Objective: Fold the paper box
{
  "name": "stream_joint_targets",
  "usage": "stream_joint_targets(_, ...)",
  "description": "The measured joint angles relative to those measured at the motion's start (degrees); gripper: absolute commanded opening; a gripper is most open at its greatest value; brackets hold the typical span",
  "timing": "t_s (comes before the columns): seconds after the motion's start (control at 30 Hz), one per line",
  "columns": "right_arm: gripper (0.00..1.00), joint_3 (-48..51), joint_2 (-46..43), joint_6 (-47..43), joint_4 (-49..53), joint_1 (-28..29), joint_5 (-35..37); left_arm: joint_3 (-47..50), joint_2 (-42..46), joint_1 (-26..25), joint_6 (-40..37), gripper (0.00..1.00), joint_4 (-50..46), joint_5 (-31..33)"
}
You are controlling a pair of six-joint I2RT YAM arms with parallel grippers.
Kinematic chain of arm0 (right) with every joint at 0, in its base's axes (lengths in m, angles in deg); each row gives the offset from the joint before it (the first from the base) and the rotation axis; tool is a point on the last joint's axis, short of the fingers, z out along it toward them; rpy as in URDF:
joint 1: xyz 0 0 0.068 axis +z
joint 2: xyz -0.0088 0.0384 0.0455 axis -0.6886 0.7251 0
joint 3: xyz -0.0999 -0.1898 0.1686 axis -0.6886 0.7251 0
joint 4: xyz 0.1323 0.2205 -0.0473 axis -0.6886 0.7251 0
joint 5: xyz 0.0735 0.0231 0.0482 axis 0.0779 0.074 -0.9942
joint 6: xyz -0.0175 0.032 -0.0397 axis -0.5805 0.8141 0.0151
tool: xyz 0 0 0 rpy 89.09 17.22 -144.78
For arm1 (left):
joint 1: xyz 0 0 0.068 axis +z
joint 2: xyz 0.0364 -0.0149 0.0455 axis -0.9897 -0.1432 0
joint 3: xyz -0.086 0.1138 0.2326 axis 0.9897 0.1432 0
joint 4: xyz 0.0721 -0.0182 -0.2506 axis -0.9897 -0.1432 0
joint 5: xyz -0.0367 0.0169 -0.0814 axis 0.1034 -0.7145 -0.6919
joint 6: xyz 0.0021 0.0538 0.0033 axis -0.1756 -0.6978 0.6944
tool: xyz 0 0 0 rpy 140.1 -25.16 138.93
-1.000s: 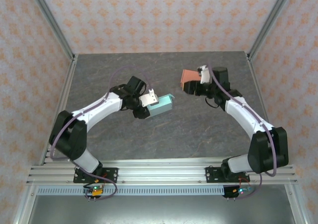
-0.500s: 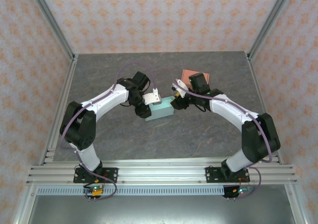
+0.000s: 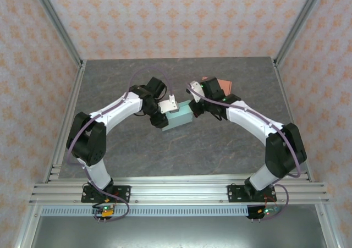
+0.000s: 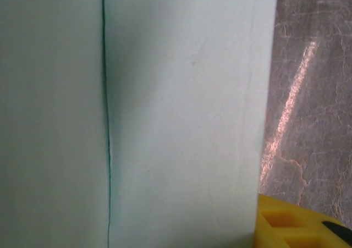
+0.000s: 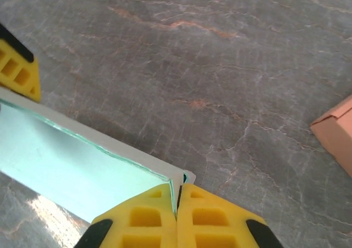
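Note:
The paper box (image 3: 180, 117) is pale teal and sits mid-table, a little off the surface as far as I can tell. My left gripper (image 3: 165, 113) is shut on its left end; in the left wrist view the box's wall (image 4: 176, 116) is right in front of the camera, with one yellow finger (image 4: 280, 220) beside it. My right gripper (image 3: 193, 108) is shut on the box's right corner. In the right wrist view the two yellow fingertips (image 5: 177, 192) pinch the thin paper edge of the box (image 5: 66, 165).
A second, orange paper box (image 3: 223, 85) lies on the grey table behind the right arm, also at the right edge of the right wrist view (image 5: 336, 133). The left gripper's yellow finger (image 5: 16, 66) shows at the teal box's far end. Metal frame posts stand at the back corners.
The right gripper left the orange box, swung left to the teal box and shut on its corner. The left arm shifted the teal box slightly toward the middle.

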Motion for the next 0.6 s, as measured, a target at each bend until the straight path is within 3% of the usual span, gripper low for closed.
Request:
stream_joint_targets(0.3,0.00,-3.3,3.0,10.3,2.8,3.4,8.7,-0.6,-0.3,0.0,3.0,0.51,0.2,1.7)
stream_joint_targets(0.6,0.00,2.3,3.4,15.8,-4.6,3.8,15.0,1.3,-0.7,-0.1,7.6,0.52,7.3,1.4)
